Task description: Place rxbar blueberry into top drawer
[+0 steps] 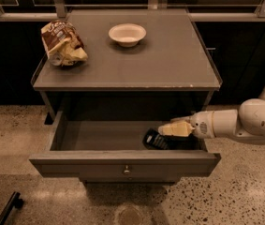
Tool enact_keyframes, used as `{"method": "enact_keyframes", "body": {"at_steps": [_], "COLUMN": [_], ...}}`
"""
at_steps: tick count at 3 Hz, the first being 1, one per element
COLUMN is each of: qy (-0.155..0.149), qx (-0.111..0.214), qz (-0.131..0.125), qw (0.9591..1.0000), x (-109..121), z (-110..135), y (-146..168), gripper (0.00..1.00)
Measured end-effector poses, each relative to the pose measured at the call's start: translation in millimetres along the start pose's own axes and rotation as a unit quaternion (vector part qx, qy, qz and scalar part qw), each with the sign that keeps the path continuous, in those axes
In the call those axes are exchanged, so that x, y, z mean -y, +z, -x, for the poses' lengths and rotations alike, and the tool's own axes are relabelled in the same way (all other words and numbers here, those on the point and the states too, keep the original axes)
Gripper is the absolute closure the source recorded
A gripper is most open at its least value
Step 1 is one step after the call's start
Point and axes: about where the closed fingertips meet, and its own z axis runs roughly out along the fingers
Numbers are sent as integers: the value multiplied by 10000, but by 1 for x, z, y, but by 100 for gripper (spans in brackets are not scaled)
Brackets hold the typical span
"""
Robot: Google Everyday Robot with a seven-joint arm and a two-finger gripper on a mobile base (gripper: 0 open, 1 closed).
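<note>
In the camera view, a grey table (169, 64) stands on a speckled floor (244, 196) before a dark wall. A chip bag (62, 43) lies near the tabletop's back-left corner and a white bowl (127, 33) near the middle of the back edge. Below the front edge the top drawer (76, 161) is pulled out. The rxbar blueberry (153, 140) lies inside it, right of centre. The gripper (165, 129) reaches in from the right to the bar's upper end; whether it grips the bar I cannot tell.

Grey bench (169, 64), top drawer (76, 165) standing open below it. The rxbar blueberry (154, 139) lies inside, right of centre, close to the front panel. The gripper (167, 129) reaches in from the right, tip at the bar's upper edge. On the bench: chip bag (62, 43) back left, white bowl (127, 34) back centre.
</note>
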Motion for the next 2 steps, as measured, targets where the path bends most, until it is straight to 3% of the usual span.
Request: {"method": "enact_keyframes", "body": {"at_steps": [1, 2], "qy": [0, 0], "qx": [0, 0], "qz": [1, 1], "qw": [10000, 10000], "x": [0, 0], "z": [0, 0], "y": [0, 0], "gripper": [0, 0]}}
